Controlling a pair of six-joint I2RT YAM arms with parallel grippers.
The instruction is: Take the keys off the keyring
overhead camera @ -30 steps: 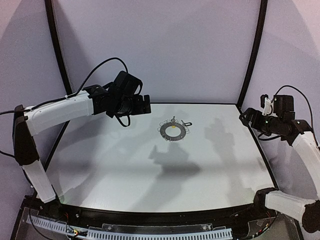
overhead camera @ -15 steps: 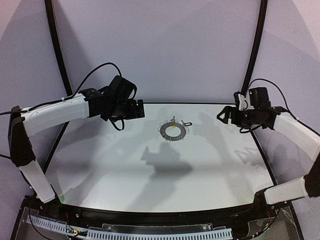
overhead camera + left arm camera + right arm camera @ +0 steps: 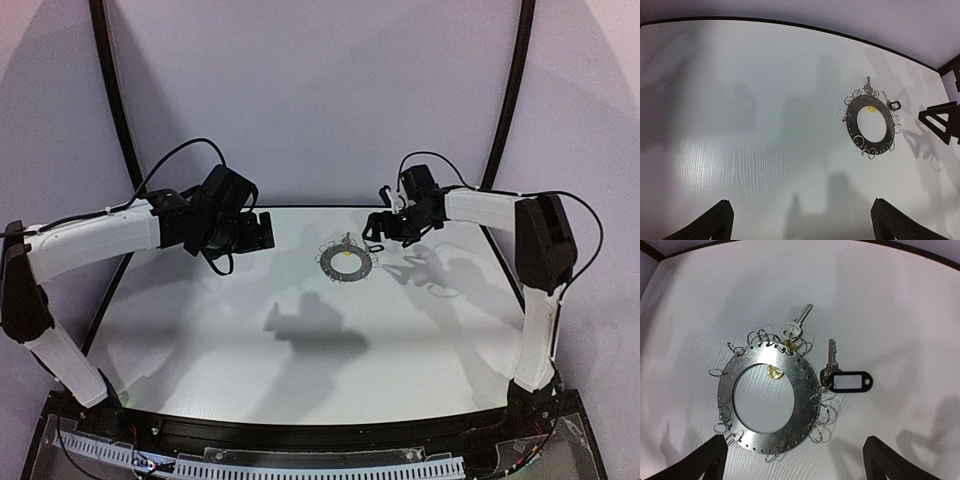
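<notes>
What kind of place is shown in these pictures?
Probably a robotics test cell. A left arm and a right arm reach over a white table, plain pale walls with black curved poles enclose it, and a keyring lies on it.

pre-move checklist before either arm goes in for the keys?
1. Keyring flat on the table, nothing covering it: ok.
2. Right gripper open, empty, above the keyring: ok.
3. Left gripper open, empty, clear of the keyring: ok.
4. Targets in view, silver key at the rim and tagged key beside the hoop: ok.
5. Which wire loop holds each key: cannot tell.
6. Keyring pinned against sliding: not ok, neither gripper touches it.
</notes>
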